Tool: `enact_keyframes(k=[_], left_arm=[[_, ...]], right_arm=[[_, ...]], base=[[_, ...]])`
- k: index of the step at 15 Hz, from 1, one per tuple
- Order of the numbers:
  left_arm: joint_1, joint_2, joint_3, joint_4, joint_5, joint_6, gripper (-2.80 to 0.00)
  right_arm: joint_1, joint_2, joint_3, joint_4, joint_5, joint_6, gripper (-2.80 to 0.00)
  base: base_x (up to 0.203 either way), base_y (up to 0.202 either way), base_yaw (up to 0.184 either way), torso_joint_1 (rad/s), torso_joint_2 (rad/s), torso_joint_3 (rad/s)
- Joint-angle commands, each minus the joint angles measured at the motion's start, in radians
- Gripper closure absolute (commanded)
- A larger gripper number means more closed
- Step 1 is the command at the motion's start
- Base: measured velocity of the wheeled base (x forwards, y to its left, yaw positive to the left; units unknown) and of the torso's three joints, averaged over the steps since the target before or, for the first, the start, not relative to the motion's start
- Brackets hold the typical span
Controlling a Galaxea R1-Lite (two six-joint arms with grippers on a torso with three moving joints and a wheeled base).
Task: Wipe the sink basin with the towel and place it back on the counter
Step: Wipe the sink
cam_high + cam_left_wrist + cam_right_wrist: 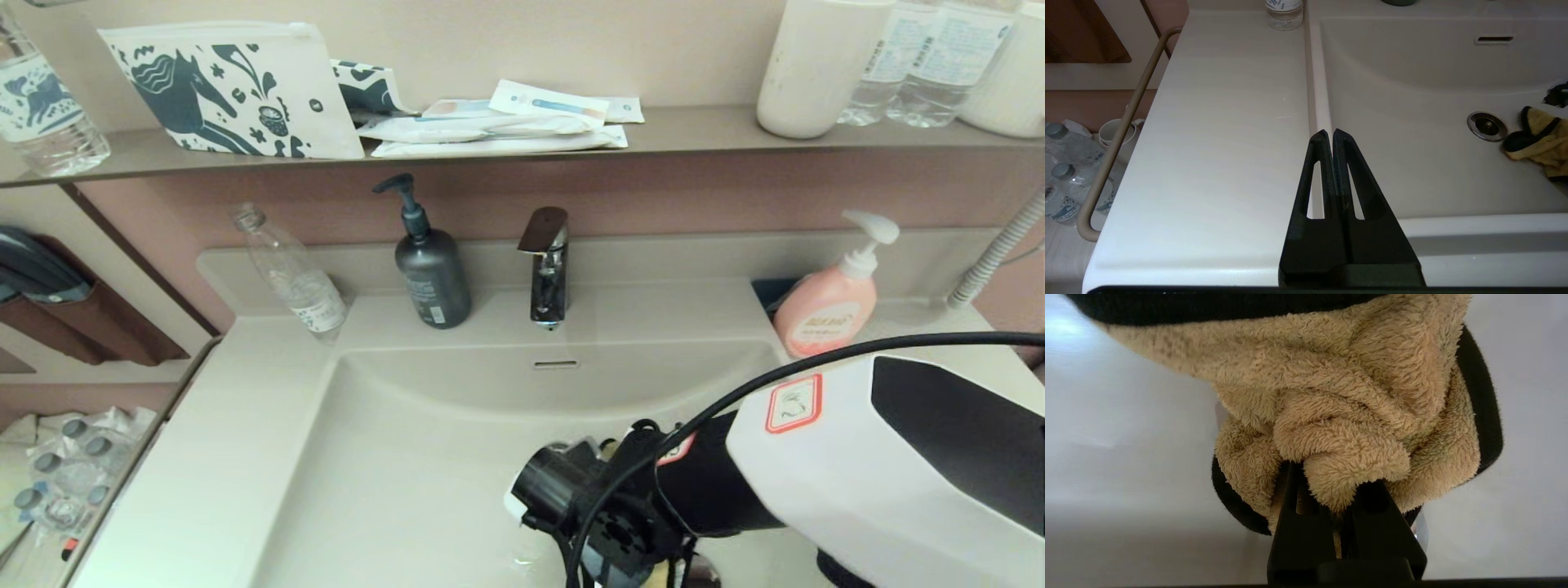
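Right hand point(1337, 539) grips the bunched towel point(1347, 416), down in the basin point(1412, 171) beside the drain point(1487, 126). Left hand point(1330, 134), clenched, hovers over the tabletop point(1208, 143) edge.

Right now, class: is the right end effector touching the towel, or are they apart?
Touching. The right wrist view shows the right end effector closed on a bunched fold of the towel, terry pinched between its fingers, no gap.
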Motion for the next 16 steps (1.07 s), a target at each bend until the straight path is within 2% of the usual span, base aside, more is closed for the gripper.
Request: enact_keyframes(k=[1,9,16], left_arm=[[0.000,0.000,0.000,0.000,0.000,0.000,0.00],[0.000,0.000,0.000,0.000,0.000,0.000,0.00],[0.000,0.000,0.000,0.000,0.000,0.000,0.00]], right_arm=[[-0.047,-0.052,0.034,0.002,-0.019,0.005,0.00],[-0.200,-0.120,0.043,-0.015,-0.080,0.011,0.00],[-0.230,-0.315,0.140,-0.008,-0.089,0.022,0.00]], base=[[0.000,0.000,0.000,0.000,0.00,0.000],[0.000,0.000,0.000,0.000,0.00,0.000],[0.000,0.000,0.000,0.000,0.00,0.000]])
